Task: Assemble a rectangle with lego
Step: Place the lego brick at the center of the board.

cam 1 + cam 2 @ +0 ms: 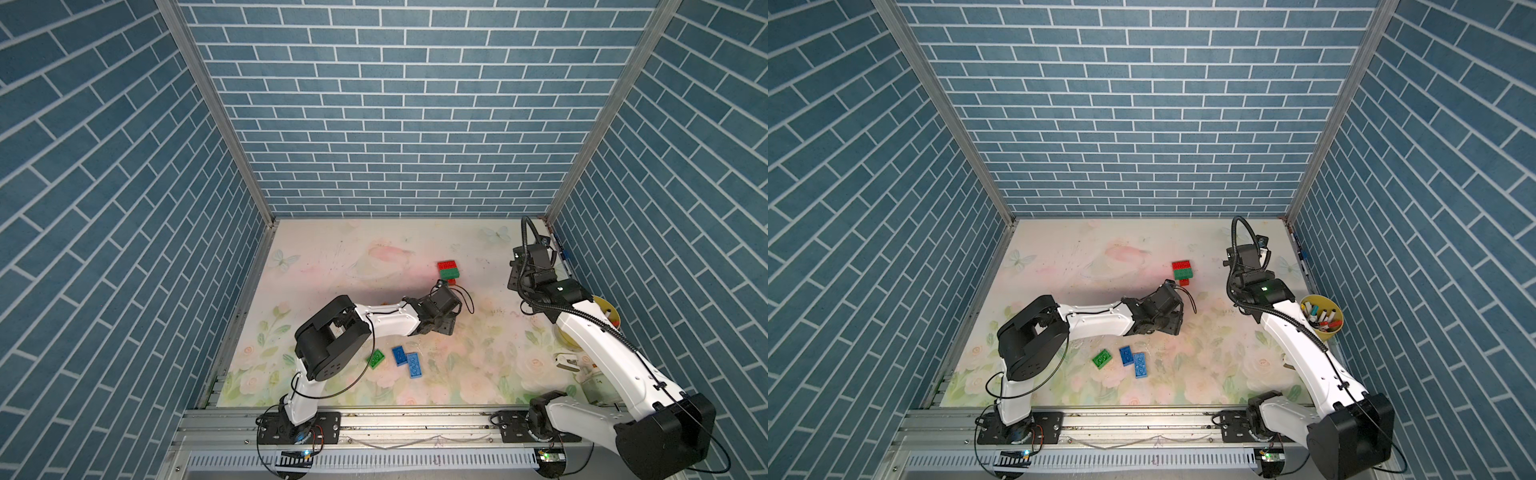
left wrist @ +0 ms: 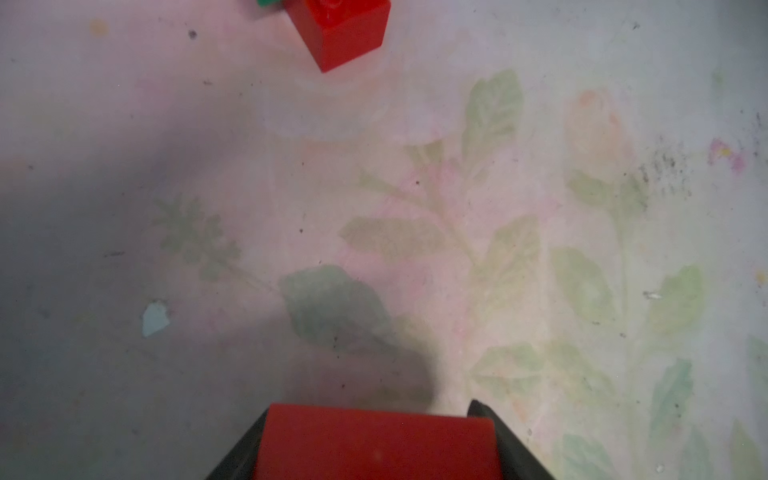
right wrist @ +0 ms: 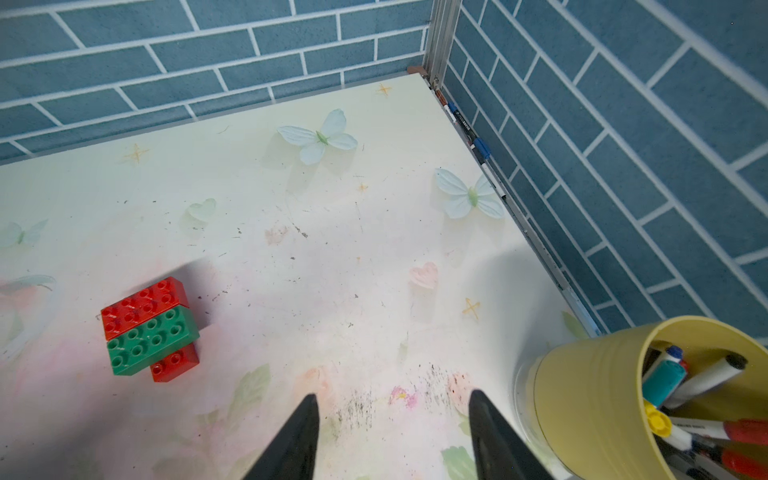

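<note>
My left gripper (image 2: 370, 419) is closed partway on a red brick (image 2: 378, 453), its jaws pressing the brick's two opposite side walls. My right gripper (image 3: 392, 395) stands open with nothing between its fingers, at the right side of both top views.

The assembly (image 1: 449, 269) sits right of centre on the table (image 1: 332, 257) in both top views, just beyond my left wrist. It reads red, then green, then a bit of another red past the green's edge (under it or beside it, I cannot tell). A loose green brick (image 1: 376, 358) and two blue bricks (image 1: 400, 355) lie flat in the lower middle of the frame, the blue pair touching or nearly so.

I judge these bricks to be light, hard and stiff. They should not give under my jaws, but their glossy walls could slip if I catch only a corner. The best hold looks to be across the short width, on the flat long walls at mid-length, leaving studs and underside free to mate. The assembly looks light and unanchored, so a skewed press could slide or tip it.
</note>
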Motion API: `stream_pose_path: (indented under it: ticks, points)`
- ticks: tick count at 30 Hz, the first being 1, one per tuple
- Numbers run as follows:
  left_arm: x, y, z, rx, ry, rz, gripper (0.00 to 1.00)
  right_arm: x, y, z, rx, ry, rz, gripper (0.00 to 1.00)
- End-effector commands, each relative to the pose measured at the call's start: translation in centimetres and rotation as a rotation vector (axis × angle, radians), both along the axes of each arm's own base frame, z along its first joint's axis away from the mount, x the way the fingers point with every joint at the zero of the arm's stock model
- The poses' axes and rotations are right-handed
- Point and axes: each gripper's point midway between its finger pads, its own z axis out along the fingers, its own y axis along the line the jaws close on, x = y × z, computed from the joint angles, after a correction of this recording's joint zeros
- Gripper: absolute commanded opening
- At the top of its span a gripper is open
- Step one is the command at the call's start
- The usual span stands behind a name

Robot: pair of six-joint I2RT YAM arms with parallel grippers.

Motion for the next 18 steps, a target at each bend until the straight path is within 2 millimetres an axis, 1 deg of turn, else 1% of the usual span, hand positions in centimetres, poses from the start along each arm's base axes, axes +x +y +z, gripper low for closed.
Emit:
stream_pose_path:
  ticks: [1,2,5,10,13,18]
  points:
    - [-0.1,0.4,-1.44,0.049,0.023,0.012,0.55,0.02,-0.25,0.23,0.01,-0.024,-0.013,0.58]
    - [-0.04,0.37,-1.53,0.052,0.023,0.01,0.56,0.07,-0.18,0.24,0.012,-0.024,-0.011,0.58]
    - [0.19,0.29,-1.73,0.061,0.017,0.01,0.65,0.12,-0.07,-0.03,0.013,-0.016,-0.005,0.58]
    - [0.3,0.24,-2.01,0.068,0.016,0.008,0.72,0.17,0.06,-0.14,0.015,-0.016,0.003,0.59]
    - [0.4,0.2,-1.99,0.073,0.011,0.008,0.74,0.24,0.18,-0.13,0.018,-0.017,0.008,0.63]
    - [0.56,0.15,-1.87,0.074,0.002,0.008,0.78,0.28,0.28,-0.3,0.022,-0.017,0.012,0.67]
